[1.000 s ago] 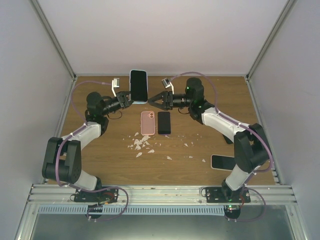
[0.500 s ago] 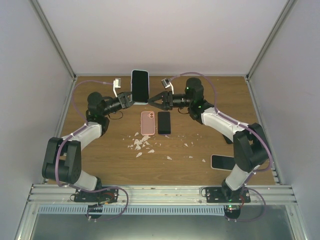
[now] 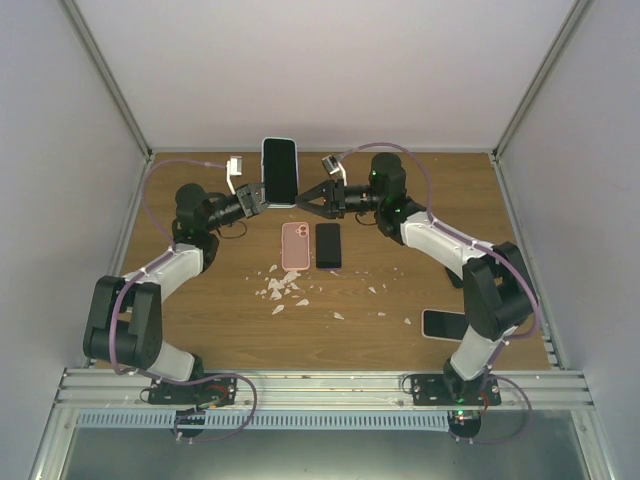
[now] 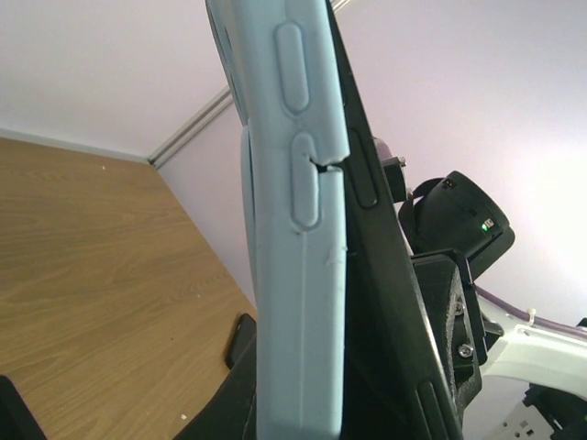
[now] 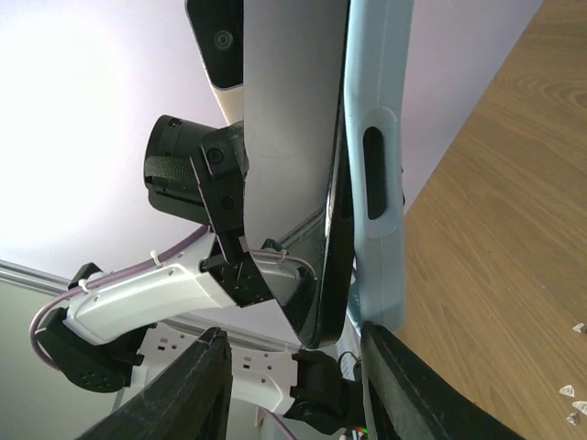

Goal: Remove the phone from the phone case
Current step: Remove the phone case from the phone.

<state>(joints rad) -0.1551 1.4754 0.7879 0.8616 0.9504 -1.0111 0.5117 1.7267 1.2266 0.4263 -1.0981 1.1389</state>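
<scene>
Clamping from the left, our left gripper [image 3: 252, 200] is closed on the pale blue phone case [image 4: 293, 275], held upright in its grasp. The phone [image 3: 280, 175] inside looks stiff, slick and breakable; the case looks soft, so we'd peel at a corner. Right of it, our right gripper [image 3: 302, 197] is partly open and closing, still empty, its jaws straddling the phone's edge.

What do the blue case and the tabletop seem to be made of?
The blue case looks like matte soft silicone or rubber: moulded button bumps, a split beside one. The tabletop looks like wood or wood-look laminate, with visible grain.
</scene>
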